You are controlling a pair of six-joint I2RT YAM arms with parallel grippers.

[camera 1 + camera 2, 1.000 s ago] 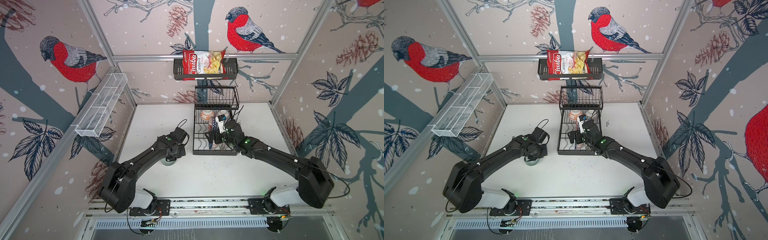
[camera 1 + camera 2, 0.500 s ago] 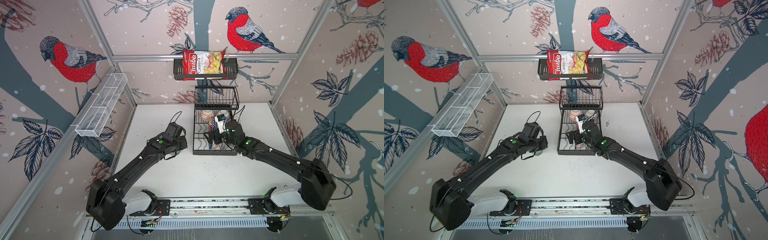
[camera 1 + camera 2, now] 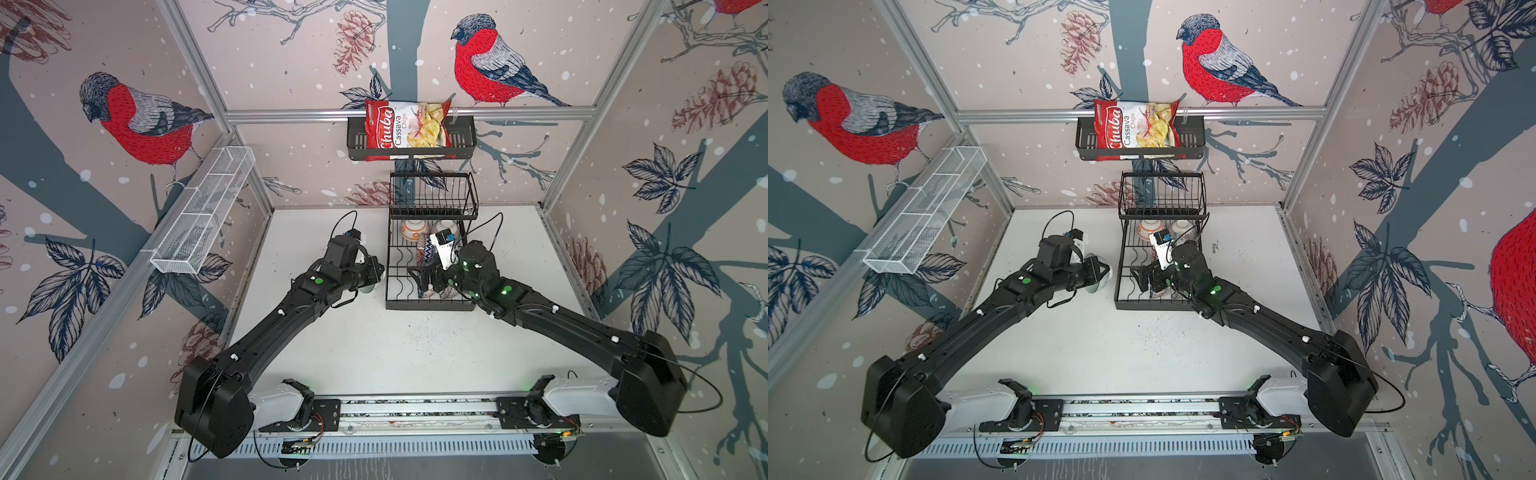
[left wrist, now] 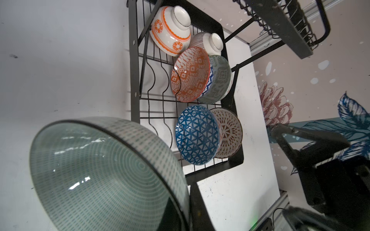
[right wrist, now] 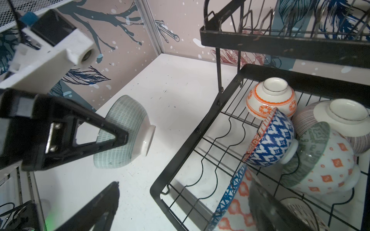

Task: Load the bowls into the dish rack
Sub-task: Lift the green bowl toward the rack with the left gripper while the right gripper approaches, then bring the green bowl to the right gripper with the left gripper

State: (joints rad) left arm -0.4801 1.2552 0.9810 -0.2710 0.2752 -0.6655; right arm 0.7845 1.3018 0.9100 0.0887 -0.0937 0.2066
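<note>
My left gripper (image 3: 373,275) (image 4: 183,192) is shut on the rim of a grey-green bowl (image 4: 100,170) (image 5: 124,130) (image 3: 1100,275), with one finger inside and one outside. The bowl hangs on its side above the table, just left of the dish rack (image 3: 428,306) (image 3: 1118,270) (image 4: 133,80) (image 5: 190,144). Several patterned bowls lean in the rack's lower tier, among them an orange floral bowl (image 4: 170,32) (image 5: 270,100), a blue-triangle bowl (image 4: 196,136) and a blue-and-white bowl (image 5: 270,142). My right gripper (image 3: 430,286) (image 3: 1148,280) (image 5: 186,190) stands open and empty over the tier's front part.
The rack's upper basket tier (image 3: 432,195) holds nothing. A black shelf (image 3: 461,141) with a chips bag (image 3: 405,129) hangs on the back wall. A white mesh basket (image 3: 203,212) runs along the left wall. The arms' rail (image 3: 415,409) lies at the front.
My left gripper has risen from the table with the grey-green bowl and carried it right, toward the rack, tipping it on its side. The right arm has hardly moved.
</note>
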